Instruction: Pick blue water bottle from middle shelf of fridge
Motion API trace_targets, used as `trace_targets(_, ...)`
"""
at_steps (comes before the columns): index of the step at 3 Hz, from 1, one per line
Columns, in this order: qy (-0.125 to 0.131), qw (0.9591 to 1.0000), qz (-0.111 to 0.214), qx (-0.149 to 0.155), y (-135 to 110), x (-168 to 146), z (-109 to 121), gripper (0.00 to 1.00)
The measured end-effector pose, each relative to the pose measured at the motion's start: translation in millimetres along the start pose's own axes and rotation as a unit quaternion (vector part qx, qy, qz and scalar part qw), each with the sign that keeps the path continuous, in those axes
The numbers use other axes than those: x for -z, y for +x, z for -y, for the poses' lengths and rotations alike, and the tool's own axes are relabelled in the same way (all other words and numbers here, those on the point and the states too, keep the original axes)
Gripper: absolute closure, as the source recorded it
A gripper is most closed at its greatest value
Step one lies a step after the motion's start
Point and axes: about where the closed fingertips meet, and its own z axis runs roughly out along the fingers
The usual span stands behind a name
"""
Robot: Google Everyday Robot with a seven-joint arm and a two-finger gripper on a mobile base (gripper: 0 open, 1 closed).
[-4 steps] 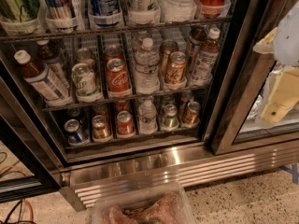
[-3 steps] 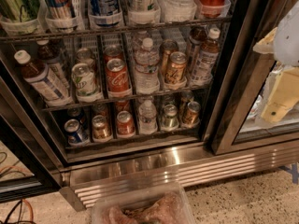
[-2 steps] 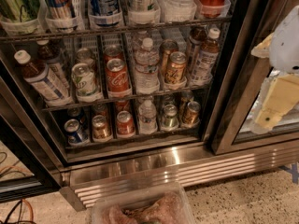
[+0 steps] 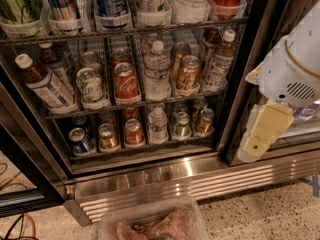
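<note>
Four brown-liquid bottles with white caps and pale labels stand on the middle shelf (image 4: 135,104) of the fridge (image 4: 200,180). Two lean in the far left lane (image 4: 44,85). The other two stand upright in the far right lane (image 4: 219,63). I cannot tell which one is the blue water bottle. My gripper (image 4: 256,145), cream-coloured below a white arm housing (image 4: 295,66), hangs to the right of the shelves. It is in front of the black door frame (image 4: 245,84), apart from the bottles.
A clear ribbed water bottle (image 4: 157,71) stands mid-shelf between a red can (image 4: 125,81) and an orange can (image 4: 187,72). More cans fill the lower rack. A clear plastic tub (image 4: 150,223) sits on the floor in front. The open door (image 4: 22,184) is at left.
My arm has come further into view from the right, moving left and a little down. The bottles and cans have not moved.
</note>
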Motion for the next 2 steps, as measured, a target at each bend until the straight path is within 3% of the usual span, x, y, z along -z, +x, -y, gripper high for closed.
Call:
trace_targets(1, 0.000, 1.0000, 0.000, 0.000, 0, 0, 0, 0.00)
trace_targets(2, 0.009, 0.9999, 0.002, -0.012, -7, -18, -17, 0.00)
